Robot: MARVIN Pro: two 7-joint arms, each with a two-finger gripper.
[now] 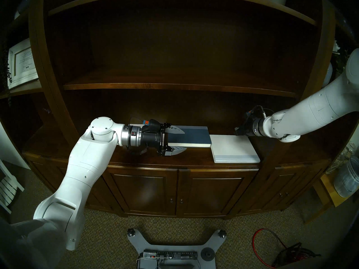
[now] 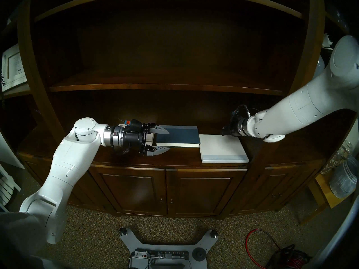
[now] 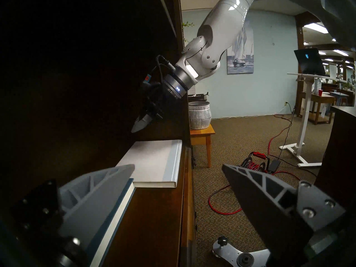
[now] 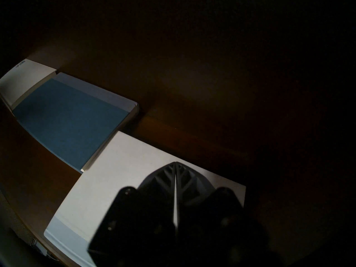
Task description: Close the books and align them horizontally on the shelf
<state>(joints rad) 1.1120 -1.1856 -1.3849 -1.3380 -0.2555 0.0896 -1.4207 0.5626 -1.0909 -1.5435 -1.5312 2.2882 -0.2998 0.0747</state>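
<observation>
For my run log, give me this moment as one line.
left hand open astride blue book | right hand shut above big white book | all closed, row uneven on shelf

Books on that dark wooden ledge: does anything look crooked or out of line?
Yes. The large white book with the grey-blue spine strip sits nearer the front edge of the dark wooden ledge than the blue book with the pale band, so the row steps.

Three closed books lie flat in a row on the deep brown wooden ledge [image 1: 136, 161]. The small white barcoded book [image 4: 25, 75] is leftmost, the blue pale-banded book [image 1: 189, 135] middle, the larger white grey-strip book [image 1: 233, 149] rightmost, nearer the front edge.
</observation>
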